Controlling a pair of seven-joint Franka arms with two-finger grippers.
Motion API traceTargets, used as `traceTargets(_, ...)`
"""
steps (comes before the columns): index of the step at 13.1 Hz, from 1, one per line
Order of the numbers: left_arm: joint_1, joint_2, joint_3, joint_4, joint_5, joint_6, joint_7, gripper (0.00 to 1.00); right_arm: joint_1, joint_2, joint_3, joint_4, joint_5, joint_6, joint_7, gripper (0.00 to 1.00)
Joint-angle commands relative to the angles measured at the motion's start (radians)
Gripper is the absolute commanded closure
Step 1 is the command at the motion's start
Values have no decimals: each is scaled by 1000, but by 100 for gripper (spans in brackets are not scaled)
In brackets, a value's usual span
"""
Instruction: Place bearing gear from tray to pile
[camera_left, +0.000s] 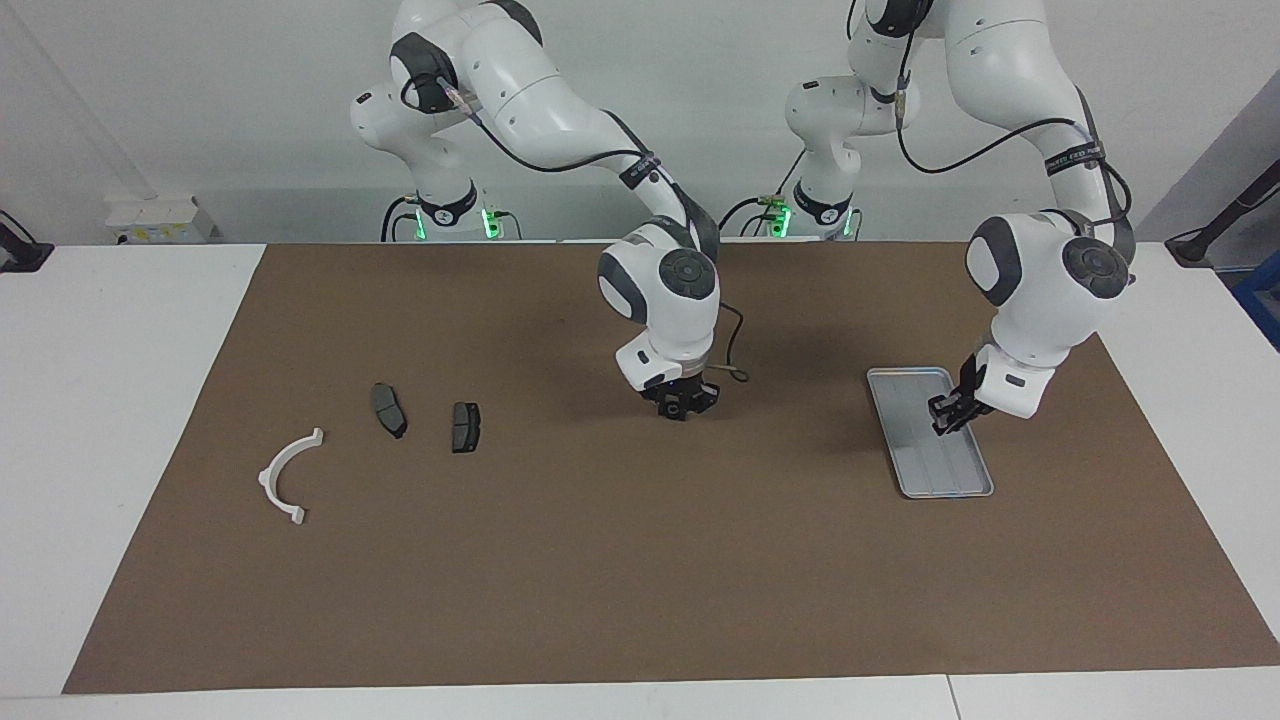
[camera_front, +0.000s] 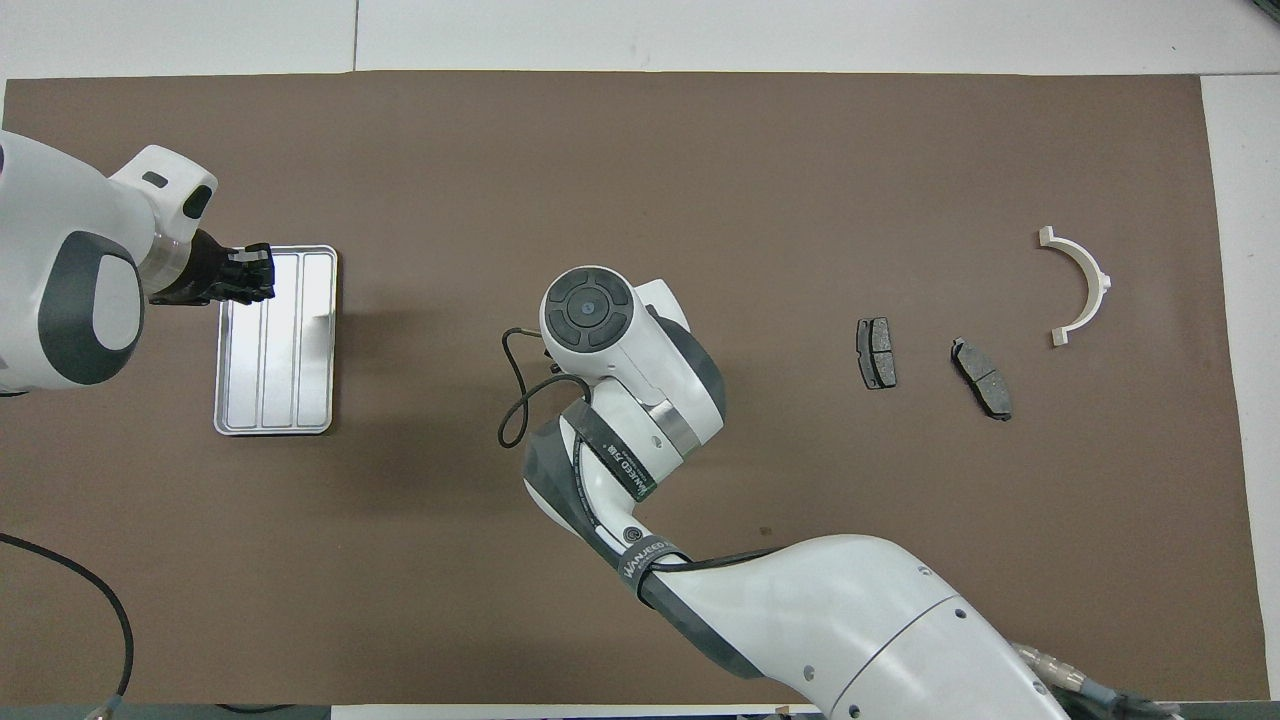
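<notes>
The silver tray (camera_left: 935, 492) (camera_front: 290, 350) lies toward the left arm's end of the brown mat. My left gripper (camera_left: 948, 420) (camera_front: 255, 275) hangs shut a little above the tray's rim, holding something small. My right gripper (camera_left: 682, 404) is down at the mat's middle, shut on the bearing gear (camera_left: 681, 410), a small dark round part mostly hidden by the fingers. From overhead the right arm's own wrist covers both. The pile lies toward the right arm's end: a white half-ring bracket (camera_left: 268, 476) (camera_front: 1098, 275) and two dark grey plates (camera_left: 389, 410) (camera_left: 465, 427) (camera_front: 876, 352) (camera_front: 981, 378).
The brown mat (camera_left: 640, 580) covers most of the white table. A thin black cable loop (camera_left: 737, 374) (camera_front: 512, 400) hangs from the right arm's wrist just above the mat. A small grey box (camera_left: 160, 218) sits off the mat near the wall.
</notes>
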Motion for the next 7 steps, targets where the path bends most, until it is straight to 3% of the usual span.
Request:
traceTargets(1,-42,7,3,42,-9,-58,-69,100,-21,-6,8,-3,20,-15,-44,100)
traceTargets(4,-101,9,5,56,-7,-93,-150,100,-77,-35,5,124,5,-180,-94,100)
traceTargets(7,-216,7,5,51,-3,-92,-332,100,-210,-132,7,232,9,-375,-347,100)
